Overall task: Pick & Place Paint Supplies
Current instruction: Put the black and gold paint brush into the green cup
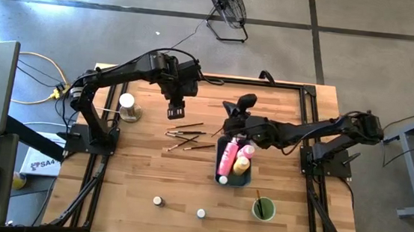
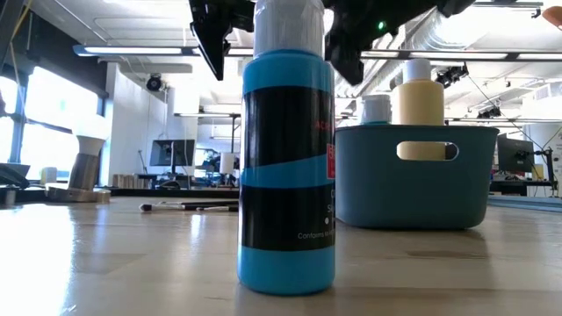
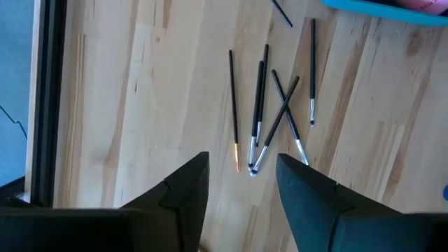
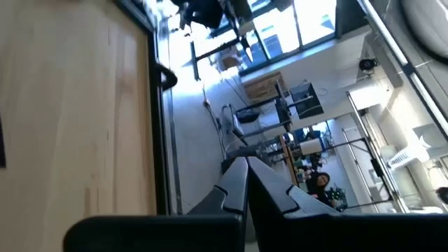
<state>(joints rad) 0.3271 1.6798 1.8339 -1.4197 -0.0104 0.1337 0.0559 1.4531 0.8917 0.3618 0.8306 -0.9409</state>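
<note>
Hovering in the high view, the left gripper (image 1: 176,112) is hanging just beside the scattered thin brown-handled paintbrushes (image 1: 187,136), while the right gripper (image 1: 229,127), fingers together, is moving beside the blue-grey rectangular tray (image 1: 249,180). In the left wrist view its fingers (image 3: 187,189) are standing apart and empty, seemingly lining up for a pick.

You have a pale, smooth wooden table top (image 1: 143,163) with visible grain, faintly sheened, framed in matt black metal rails (image 1: 311,110); the blue-grey rectangular tray (image 2: 413,189) looks like matt plastic; the blue squeeze bottle with a black label (image 2: 286,167) is glossy plastic, its label semi-gloss; the yellow bottle (image 2: 418,101) reads smooth plastic; the thin dark-handled paintbrushes (image 3: 266,105) show shiny metal ferrules; your left gripper's fingers (image 3: 182,192) are matt black plastic.
</note>
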